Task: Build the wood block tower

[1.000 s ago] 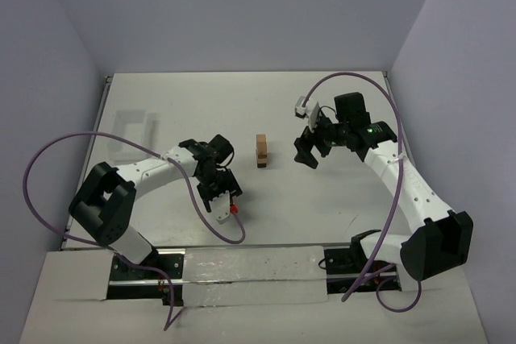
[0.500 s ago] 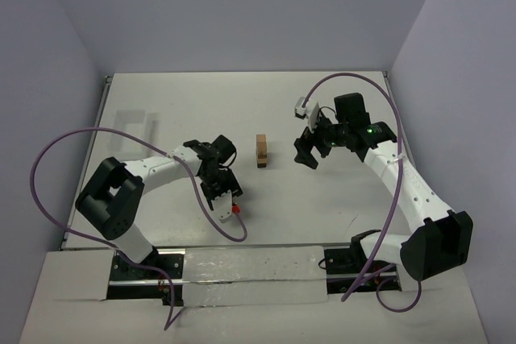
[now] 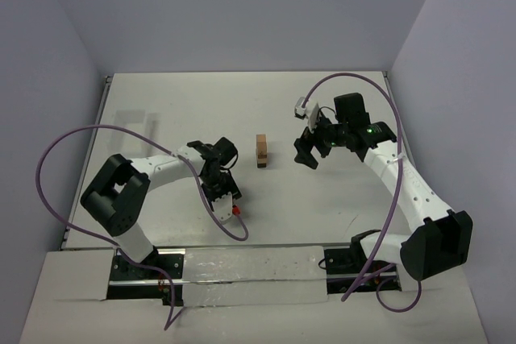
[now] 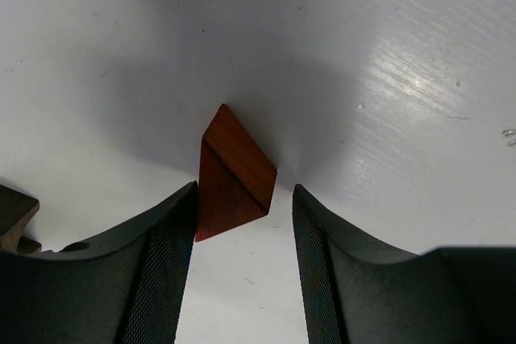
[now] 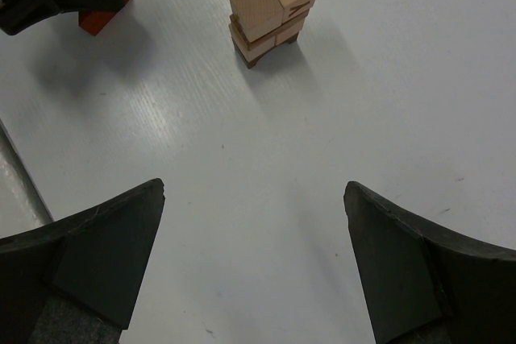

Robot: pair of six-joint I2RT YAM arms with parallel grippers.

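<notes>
Drawn in since a second ago, the left arm (image 3: 161,165) has tucked its elbow closer to the wood block tower (image 3: 262,151) and narrowed its jaws around a lone red-brown wedge (image 4: 234,173), while the right arm (image 3: 403,183) has held its post on the tower's other side. The tower, tan cubes on darker pieces, stands upright near the middle of the white bench (image 3: 339,223). The wedge lies flat on the bench to the left of the tower and nearer the arm bases, well apart from the stack. Seen from the left wrist, the left jaws stand about half open and straddle the wedge: one ribbed pad (image 4: 165,263) is at or just against the wedge's edge, and a clear gap shows on the other side, so nothing is gripped yet. The right jaws are spread wide and empty, poised just right of the tower (whose top shows in the right wrist view) and clear of it. The step in hand looks like the pick-up of the wedge, likely the stack's next piece. The next move probably calls for a square pinch on its slanted faces, a clean lift, then a gentle carry across to the tower's top without nudging the narrow stack.
</notes>
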